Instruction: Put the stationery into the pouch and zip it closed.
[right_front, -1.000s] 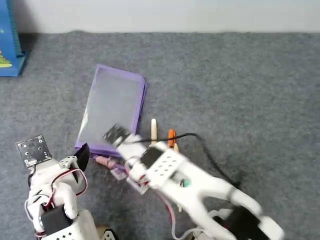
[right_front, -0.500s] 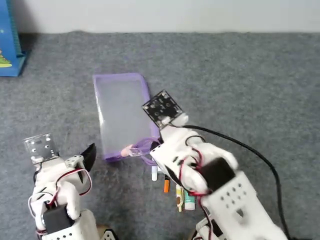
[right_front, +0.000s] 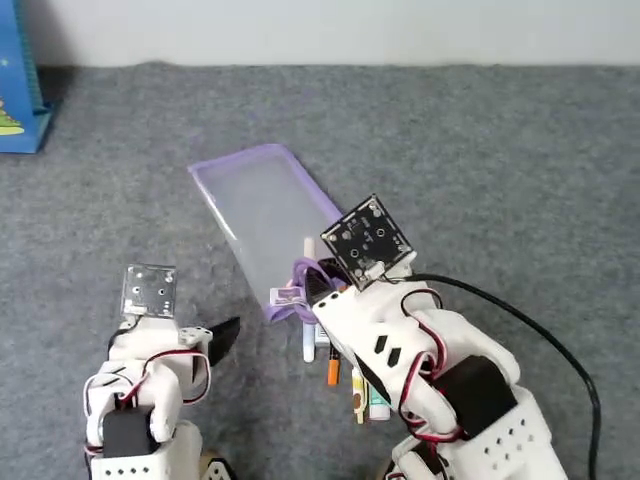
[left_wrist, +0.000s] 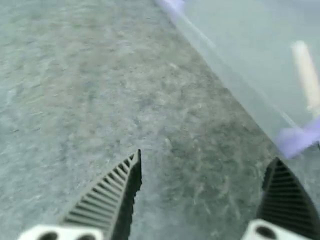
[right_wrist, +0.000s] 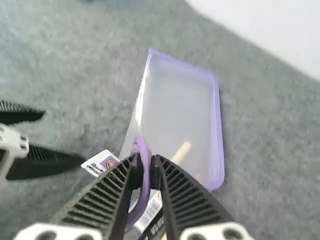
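Observation:
The translucent purple pouch (right_front: 262, 215) lies slantwise on the grey carpet. My right gripper (right_front: 308, 280) is at its near end, shut on the pouch's purple loop (right_wrist: 143, 152). A white label tag (right_wrist: 101, 163) hangs beside the loop. A beige pen (right_wrist: 180, 150) shows through the pouch. Several pens (right_front: 333, 368) lie on the carpet under the right arm, among them a white one (right_front: 308, 343) and a green-and-white one (right_front: 379, 404). My left gripper (left_wrist: 205, 195) stands open over bare carpet, just short of the pouch's edge (left_wrist: 235, 80).
A blue box (right_front: 16, 95) stands at the far left against the white wall. Open carpet stretches to the right of and beyond the pouch. The left gripper's black fingers (right_wrist: 30, 155) show beside the pouch in the right wrist view.
The right arm has swung round with the loop in its grip, turning the pouch's near end rightwards. The left arm has shifted right, towards the pouch's near end.

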